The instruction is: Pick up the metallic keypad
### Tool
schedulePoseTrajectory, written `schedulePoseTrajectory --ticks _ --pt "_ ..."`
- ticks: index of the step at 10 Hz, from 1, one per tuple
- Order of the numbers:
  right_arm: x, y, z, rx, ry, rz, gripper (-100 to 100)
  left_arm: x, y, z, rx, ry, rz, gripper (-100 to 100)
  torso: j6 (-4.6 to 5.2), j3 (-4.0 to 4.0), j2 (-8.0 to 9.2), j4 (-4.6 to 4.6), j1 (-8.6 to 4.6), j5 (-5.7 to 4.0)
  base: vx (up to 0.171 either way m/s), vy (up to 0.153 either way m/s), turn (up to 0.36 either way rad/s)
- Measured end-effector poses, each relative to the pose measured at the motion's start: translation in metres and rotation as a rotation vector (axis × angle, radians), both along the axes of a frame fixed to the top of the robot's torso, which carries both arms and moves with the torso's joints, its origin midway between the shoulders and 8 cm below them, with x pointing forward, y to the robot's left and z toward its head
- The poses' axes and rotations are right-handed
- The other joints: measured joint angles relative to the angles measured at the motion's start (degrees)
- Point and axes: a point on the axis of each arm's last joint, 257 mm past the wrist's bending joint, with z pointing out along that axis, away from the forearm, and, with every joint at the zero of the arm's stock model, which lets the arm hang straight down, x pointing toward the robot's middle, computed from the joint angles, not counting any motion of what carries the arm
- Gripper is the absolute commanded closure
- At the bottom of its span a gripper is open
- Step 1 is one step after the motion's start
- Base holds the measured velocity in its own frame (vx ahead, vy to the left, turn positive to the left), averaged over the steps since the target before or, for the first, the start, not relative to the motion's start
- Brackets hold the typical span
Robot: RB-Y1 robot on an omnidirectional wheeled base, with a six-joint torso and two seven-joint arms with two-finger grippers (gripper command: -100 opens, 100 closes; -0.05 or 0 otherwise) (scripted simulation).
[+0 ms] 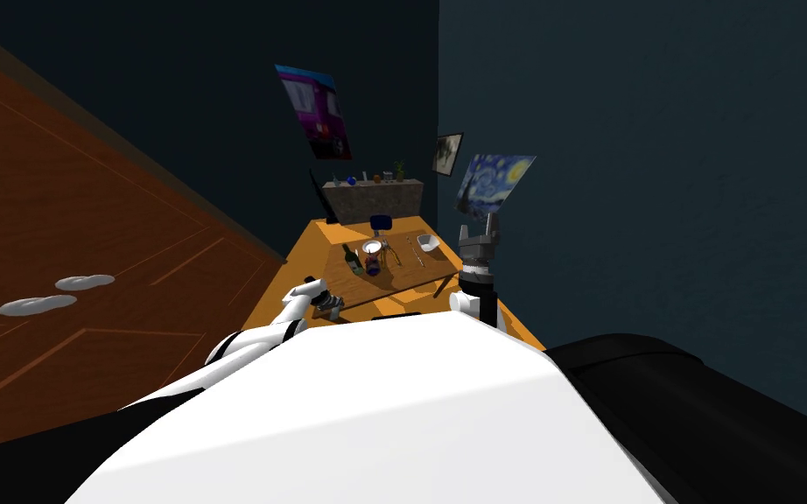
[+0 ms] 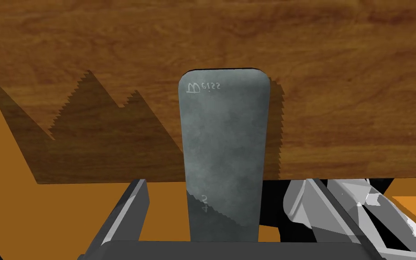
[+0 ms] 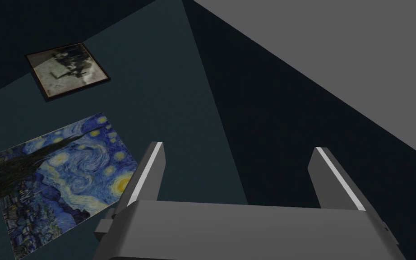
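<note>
At the near left corner of the wooden tabletop, the left gripper is held low over the near edge. Its fingers are spread and stand on either side of the metallic keypad, a grey slab with rounded corners. A gap is seen between each finger and the slab's sides, so nothing is gripped. The keypad's far end lies over the wood, where a shadow is cast beside it. Its near end reaches past the tabletop's near edge, over the orange floor. Whether the slab rests on the wood cannot be told.

Further along, toward the middle of the tabletop, a dark bottle is seen, with a white plate just beside it. A white bowl is placed toward the far right corner.

At the right edge of the tabletop, the right gripper is raised well above the surface. Its fingers are parted, and nothing is held between them.
</note>
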Motion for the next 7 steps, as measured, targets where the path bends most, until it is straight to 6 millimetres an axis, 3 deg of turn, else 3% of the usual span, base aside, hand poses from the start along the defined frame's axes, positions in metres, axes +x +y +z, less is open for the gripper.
schedulePoseTrajectory --ticks 3,4,7 --pt "0.000 0.000 0.000 0.000 0.000 0.000 0 -0.013 -0.003 -0.016 -0.002 0.003 -0.010 -100 0.00 -0.13 -0.23 -0.05 0.00 0.00 0.061 0.000 0.027" --pt "0.000 0.000 0.000 0.000 0.000 0.000 0 -0.013 -0.003 -0.017 -0.001 0.000 -0.012 100 0.00 -0.07 -0.12 -0.03 -0.01 0.00 0.006 0.000 -0.001" --pt "0.000 0.000 0.000 0.000 0.000 0.000 0 -0.013 -0.003 -0.017 -0.001 0.000 -0.012 100 0.00 0.00 0.01 0.00 0.04 0.00 0.000 0.000 0.000"
